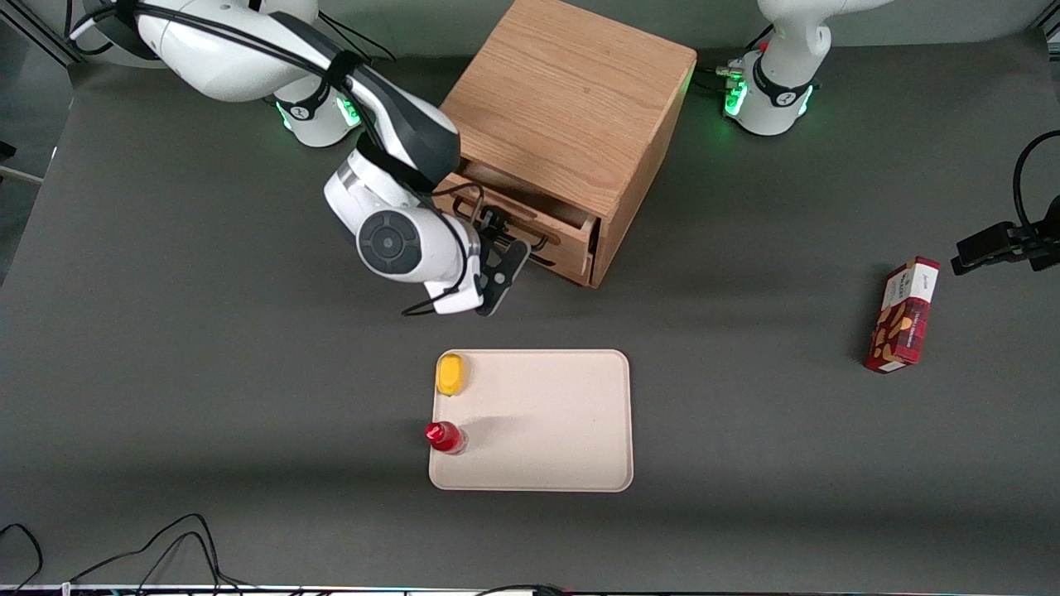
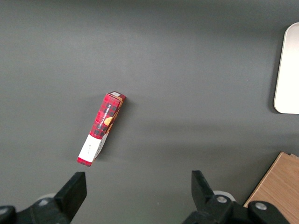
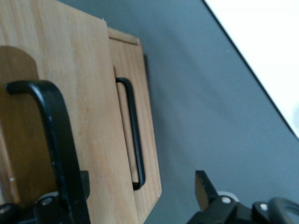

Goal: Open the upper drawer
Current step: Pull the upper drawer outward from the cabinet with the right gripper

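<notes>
Tray (image 1: 546,463) on grey table (image 1: 207,372). Yellow thing (image 1: 451,373) and red bottle (image 1: 444,436) sit at tray's edge (well apart). Red box (image 1: 902,315) lies toward parked arm's end.

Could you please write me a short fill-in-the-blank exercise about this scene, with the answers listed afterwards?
1. The upper drawer of the wooden cabinet is partly ____.
2. The gripper is at the drawer's thin black ____.
3. The yellow object and the red-capped bottle both rest on the beige ____.
4. The red box lies toward the ____ arm's end of the table.

Missing words: open; handle; tray; parked
</notes>
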Available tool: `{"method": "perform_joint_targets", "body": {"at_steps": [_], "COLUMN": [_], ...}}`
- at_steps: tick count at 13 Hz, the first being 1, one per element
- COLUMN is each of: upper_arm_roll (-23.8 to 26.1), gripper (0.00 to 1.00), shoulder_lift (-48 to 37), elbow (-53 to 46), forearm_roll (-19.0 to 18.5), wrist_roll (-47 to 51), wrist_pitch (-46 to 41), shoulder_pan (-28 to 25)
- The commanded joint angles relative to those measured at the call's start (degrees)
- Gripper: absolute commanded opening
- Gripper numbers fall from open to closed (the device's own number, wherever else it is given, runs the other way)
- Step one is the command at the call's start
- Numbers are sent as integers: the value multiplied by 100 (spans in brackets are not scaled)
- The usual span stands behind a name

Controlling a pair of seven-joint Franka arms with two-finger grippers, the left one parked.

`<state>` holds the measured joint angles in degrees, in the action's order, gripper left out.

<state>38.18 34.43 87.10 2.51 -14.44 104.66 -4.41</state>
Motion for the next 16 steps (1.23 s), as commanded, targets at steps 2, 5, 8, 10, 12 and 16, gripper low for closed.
{"method": "perform_joint_targets", "body": {"at_steps": [2,5,8,10,12,16], "upper_arm_roll": [-240,-434,-601,-636,-662,-864], "gripper": [100,100,100,100,100,100], "shoulder_lift": [274,423,529,643,731,925], "elbow": [-527,-1009,-1274,-1519,-1687,-2100], "forearm_roll": [-119,-84,-101,-92,-101,-118], "wrist_roll": [-348,-515,-524,-690,-797,-1025], "wrist_pitch": [-173,-506,-710,-736,-806,-912], "shoulder_pan": [-34,-43,-86,-87,-87,-139]}}
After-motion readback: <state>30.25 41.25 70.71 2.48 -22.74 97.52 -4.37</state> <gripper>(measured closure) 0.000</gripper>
